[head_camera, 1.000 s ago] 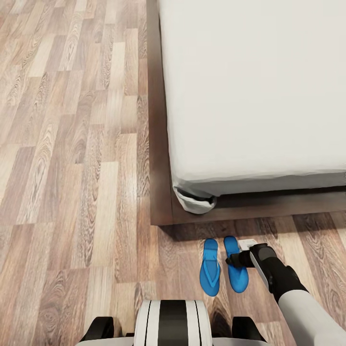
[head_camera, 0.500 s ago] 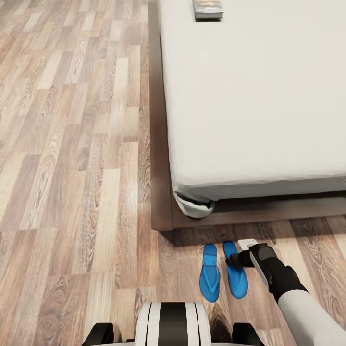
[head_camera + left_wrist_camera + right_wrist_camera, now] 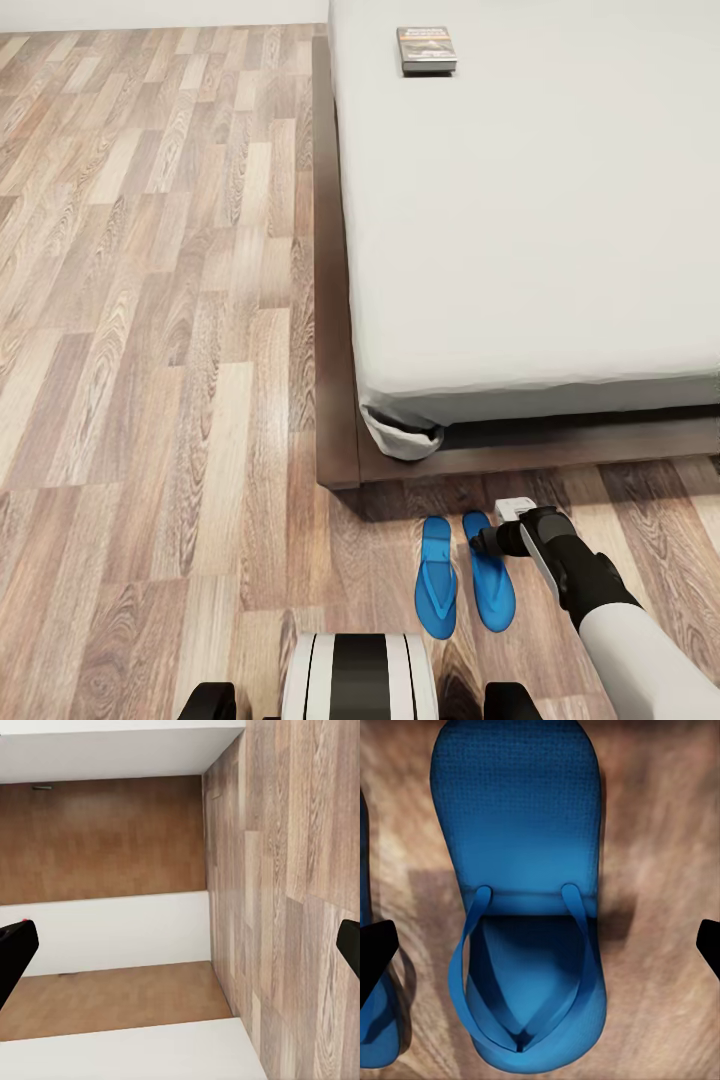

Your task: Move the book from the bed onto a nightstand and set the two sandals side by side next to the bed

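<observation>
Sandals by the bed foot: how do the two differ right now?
The left sandal lies clear of the arm; the right sandal sits directly under the right gripper, jaws open and not touching it. The right sandal lies slightly nearer the bed than the left. Both are bright blue, flat on the floor, parallel, side by side.

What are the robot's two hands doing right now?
Left gripper: open, holding nothing.
Right gripper: open above a blue sandal, holding nothing.
</observation>
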You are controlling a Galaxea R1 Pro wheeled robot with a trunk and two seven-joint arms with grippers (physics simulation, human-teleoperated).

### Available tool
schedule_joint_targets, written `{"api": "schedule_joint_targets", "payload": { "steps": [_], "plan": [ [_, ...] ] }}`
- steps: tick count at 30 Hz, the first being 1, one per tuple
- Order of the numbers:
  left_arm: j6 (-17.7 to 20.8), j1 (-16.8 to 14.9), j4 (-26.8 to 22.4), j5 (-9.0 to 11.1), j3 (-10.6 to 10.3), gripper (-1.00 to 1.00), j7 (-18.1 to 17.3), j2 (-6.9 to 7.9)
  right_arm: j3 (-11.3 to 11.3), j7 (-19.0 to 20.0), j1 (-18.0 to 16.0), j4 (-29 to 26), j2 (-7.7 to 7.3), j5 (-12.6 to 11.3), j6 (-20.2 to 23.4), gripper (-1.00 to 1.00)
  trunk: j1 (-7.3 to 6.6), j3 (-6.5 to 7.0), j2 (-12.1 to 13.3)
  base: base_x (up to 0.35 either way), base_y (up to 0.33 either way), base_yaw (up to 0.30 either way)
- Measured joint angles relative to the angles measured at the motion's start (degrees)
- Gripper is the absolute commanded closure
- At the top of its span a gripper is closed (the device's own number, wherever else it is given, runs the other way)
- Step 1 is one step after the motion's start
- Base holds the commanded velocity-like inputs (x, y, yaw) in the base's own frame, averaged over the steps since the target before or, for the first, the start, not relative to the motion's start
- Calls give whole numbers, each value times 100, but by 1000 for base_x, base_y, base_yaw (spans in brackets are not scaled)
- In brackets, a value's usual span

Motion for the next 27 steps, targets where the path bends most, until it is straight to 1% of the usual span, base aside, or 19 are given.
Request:
{"api": "schedule_joint_targets", "payload": {
  "steps": [27],
  "plan": [
    [-3,0,0,0,0,-100,0,0,7,9,3,1,-13,-1,-9,-100,0,0,0,0,0,0]
  ]
}}
